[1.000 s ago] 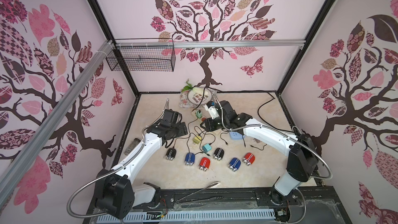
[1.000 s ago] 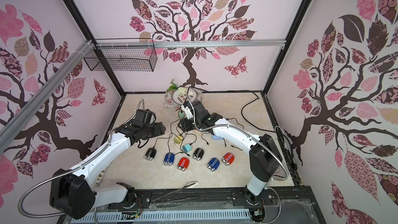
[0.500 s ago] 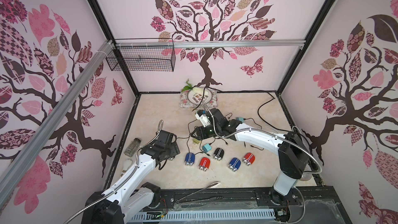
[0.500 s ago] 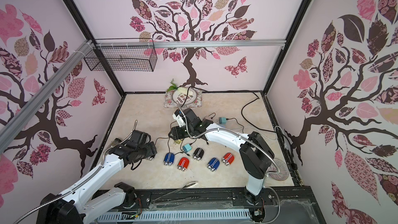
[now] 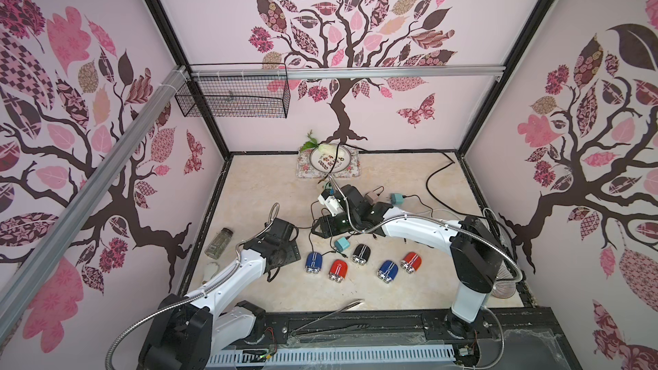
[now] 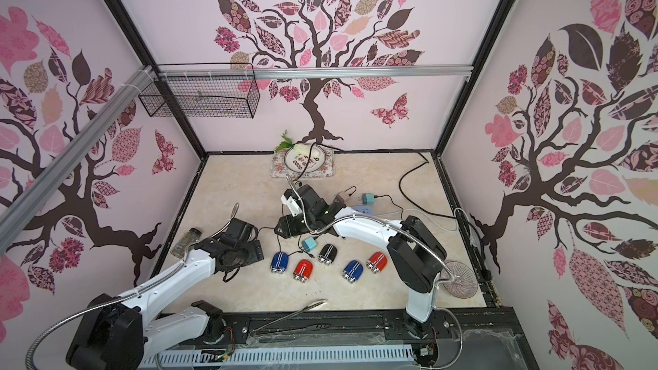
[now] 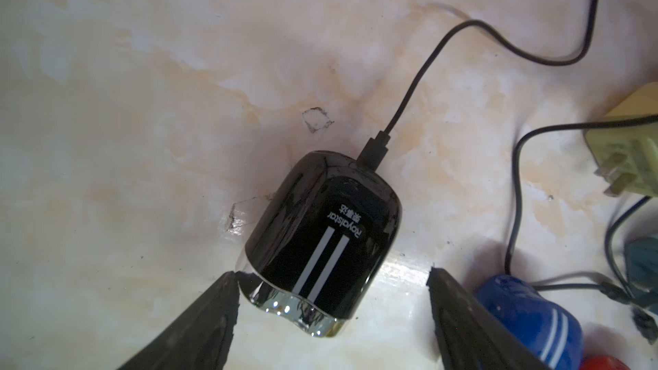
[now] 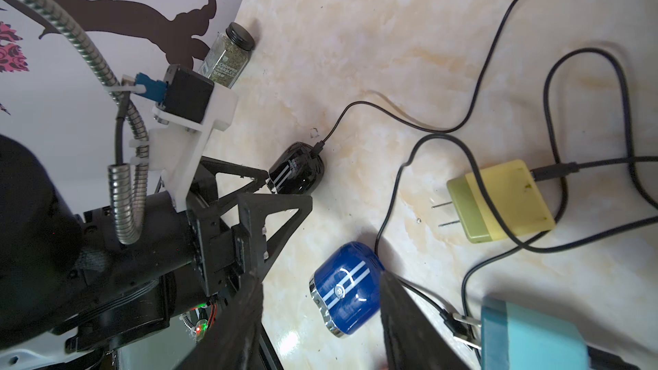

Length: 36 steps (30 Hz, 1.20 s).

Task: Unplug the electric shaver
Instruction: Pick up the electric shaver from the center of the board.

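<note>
One black electric shaver [image 7: 320,240] lies flat on the marble tabletop [image 7: 142,101], with its black cable [image 7: 423,69] plugged into the rounded end. Your left gripper [image 7: 331,274] straddles the foil end with its jaws spread wide, gripping nothing. One fingertip [image 7: 220,297] sits right at the shaver's corner and the other stands clear. Your right gripper [image 8: 318,279] hangs released and empty over a blue shaver [image 8: 341,290], near a yellow-green charger [image 8: 498,201]. A parsley jar [image 8: 228,55] lies by the wall.
</note>
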Each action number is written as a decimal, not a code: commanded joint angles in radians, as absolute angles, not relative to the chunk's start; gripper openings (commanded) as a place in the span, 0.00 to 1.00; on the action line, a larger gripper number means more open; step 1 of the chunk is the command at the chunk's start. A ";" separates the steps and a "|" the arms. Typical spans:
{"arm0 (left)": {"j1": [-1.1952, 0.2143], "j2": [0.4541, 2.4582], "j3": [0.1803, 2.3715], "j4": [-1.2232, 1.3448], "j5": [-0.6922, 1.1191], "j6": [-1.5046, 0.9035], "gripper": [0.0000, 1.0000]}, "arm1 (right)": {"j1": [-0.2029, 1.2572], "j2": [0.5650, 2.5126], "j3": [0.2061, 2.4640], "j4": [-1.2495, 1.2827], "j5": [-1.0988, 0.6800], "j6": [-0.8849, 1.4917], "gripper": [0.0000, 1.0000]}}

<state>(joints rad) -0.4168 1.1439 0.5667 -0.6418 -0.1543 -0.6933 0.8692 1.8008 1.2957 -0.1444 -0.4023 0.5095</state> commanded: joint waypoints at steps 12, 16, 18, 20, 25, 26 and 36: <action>-0.479 1.190 0.579 -0.625 -0.209 -0.656 0.78 | 0.875 1.838 1.272 -0.125 -0.394 0.518 0.55; -0.478 1.210 0.602 -0.632 -0.250 -0.636 0.78 | 0.874 1.843 1.270 -0.120 -0.391 0.523 0.55; -0.477 1.229 0.614 -0.626 -0.270 -0.622 0.78 | 0.874 1.847 1.273 -0.120 -0.393 0.526 0.55; -0.479 1.252 0.626 -0.614 -0.278 -0.605 0.79 | 0.875 1.847 1.274 -0.121 -0.393 0.526 0.55; -0.478 1.316 0.649 -0.592 -0.276 -0.572 0.80 | 0.876 1.849 1.271 -0.129 -0.381 0.521 0.55; -0.478 1.323 0.652 -0.587 -0.274 -0.565 0.80 | 0.874 1.851 1.271 -0.129 -0.381 0.522 0.55; -0.479 1.347 0.657 -0.567 -0.240 -0.540 0.80 | 0.874 1.870 1.278 -0.129 -0.388 0.523 0.55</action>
<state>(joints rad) -0.4747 1.3399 0.6144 -0.5861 -0.2443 -0.5613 0.8692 1.8359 1.2648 -0.1307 -0.3904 0.5205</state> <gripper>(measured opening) 0.804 0.550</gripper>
